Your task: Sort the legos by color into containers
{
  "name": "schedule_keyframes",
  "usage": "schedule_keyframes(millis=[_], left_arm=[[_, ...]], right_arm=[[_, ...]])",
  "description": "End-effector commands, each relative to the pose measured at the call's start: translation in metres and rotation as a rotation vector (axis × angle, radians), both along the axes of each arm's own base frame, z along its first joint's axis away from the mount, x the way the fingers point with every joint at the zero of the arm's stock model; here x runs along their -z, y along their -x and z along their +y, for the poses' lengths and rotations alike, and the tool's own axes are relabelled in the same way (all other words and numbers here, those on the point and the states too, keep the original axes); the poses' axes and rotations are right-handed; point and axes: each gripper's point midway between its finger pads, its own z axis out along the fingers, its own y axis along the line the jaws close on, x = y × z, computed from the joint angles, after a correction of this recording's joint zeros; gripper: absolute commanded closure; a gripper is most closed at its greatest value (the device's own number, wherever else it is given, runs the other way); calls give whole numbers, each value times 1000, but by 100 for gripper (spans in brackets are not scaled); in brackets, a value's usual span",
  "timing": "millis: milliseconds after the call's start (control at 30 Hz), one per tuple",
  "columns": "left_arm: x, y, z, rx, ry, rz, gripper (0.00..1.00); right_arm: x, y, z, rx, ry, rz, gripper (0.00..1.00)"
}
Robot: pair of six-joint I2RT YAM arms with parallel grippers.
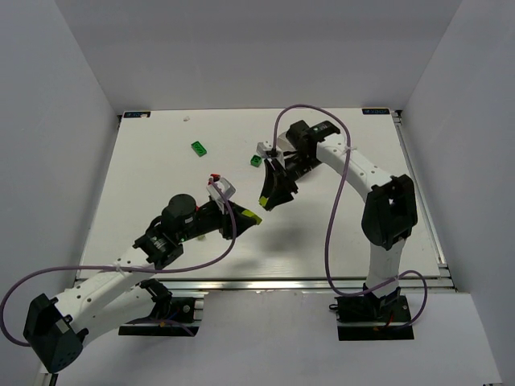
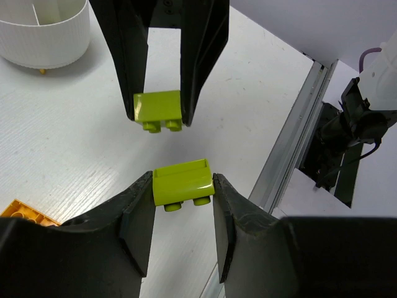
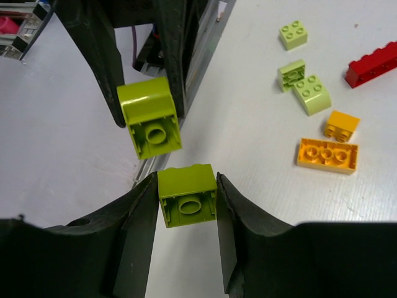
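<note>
Left pincer (image 2: 183, 186) round lime lego (image 2: 182, 179) (clamped)

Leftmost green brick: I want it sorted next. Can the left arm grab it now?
Probably not yet: the left claw is shut on a lime brick, though nothing blocks its way to the green brick.

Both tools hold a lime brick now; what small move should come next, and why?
Probably draw the right tool back a little. It grips a lime brick, the left tool grips a second lime brick, and they face closely; parting first lets either turn toward the white dish safely.
</note>
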Motion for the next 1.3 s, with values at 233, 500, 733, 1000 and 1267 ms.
schedule_keyframes(millis=[233,500,733,1000,1267], left_arm=[[-4,-15,17,-143,-4,1,100],[-13,-44,13,-328,94,166,100],[-30,-52,7,-341,174,159,100],[-30,-51,11,-359,201,160,100],[-32,-49,13,-367,252,166,100]], right_arm=[[5,-77,2,283,100,-190,100],[-14,-174,-43,1043,97,-315,100],[-41,-196,-89,1433,-111,-394,100],[-21,-222,-116,1631,-108,-251,100],[-11,-248,-116,1630,-94,-159,100]])
